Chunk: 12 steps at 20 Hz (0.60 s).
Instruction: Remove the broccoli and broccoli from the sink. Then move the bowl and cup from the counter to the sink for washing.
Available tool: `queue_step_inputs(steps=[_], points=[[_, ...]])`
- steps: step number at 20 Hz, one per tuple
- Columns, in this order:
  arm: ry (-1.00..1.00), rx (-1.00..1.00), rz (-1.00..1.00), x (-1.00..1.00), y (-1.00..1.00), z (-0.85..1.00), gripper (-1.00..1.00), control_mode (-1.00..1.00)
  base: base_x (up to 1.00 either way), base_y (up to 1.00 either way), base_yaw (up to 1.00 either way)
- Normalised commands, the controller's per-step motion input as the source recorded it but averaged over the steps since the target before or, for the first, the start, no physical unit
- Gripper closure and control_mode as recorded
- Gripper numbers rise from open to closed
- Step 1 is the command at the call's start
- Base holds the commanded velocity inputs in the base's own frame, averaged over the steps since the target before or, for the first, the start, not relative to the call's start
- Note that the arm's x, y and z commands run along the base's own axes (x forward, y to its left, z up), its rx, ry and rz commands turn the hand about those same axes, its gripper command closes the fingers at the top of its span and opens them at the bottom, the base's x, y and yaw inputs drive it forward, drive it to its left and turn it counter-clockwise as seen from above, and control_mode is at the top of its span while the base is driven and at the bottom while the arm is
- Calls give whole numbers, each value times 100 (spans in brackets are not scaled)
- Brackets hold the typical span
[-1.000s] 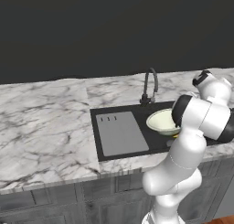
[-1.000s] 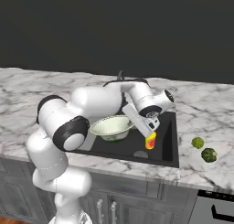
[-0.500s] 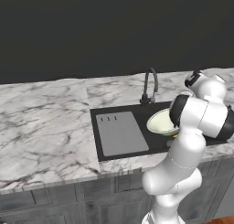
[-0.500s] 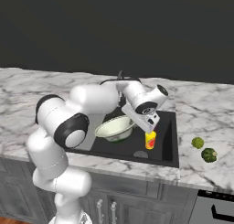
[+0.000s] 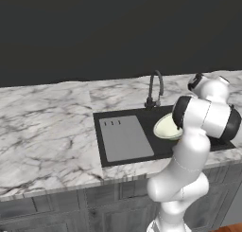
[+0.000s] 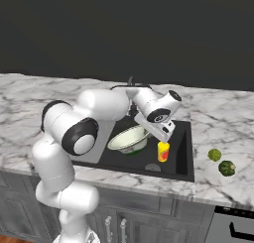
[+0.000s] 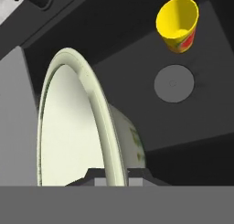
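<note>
bowl going into sink, cup already in

gripper point(image 7: 111, 173) pinched narrow on rim of the pale cream-green bowl point(image 6: 130, 139), held tilted over the black sink point(image 6: 181, 163) w/ its low edge near the grey panel point(image 5: 124, 138). yellow cup point(image 6: 163, 151) stands on the basin floor by the round drain point(image 7: 173, 83). both broccoli florets point(image 6: 215, 154) point(image 6: 227, 168) lie on the white marble counter point(image 5: 47, 127) right of the sink, so that part looks done. next prob: lower bowl to the floor, clear of cup, let go. gooseneck tap point(image 5: 155, 87) behind; dark wall, grey cabinet fronts point(image 5: 71, 205) below.
</note>
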Motion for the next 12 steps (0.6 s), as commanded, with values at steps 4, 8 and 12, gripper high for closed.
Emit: queue_step_inputs(steps=[4,8,12], points=[[0,-4,0,16,-10,-10,100,-100,0,0,0],[0,-6,0,16,-8,-14,100,-100,0,0,0],[0,-6,0,15,-4,-15,100,-100,0,0,0]])
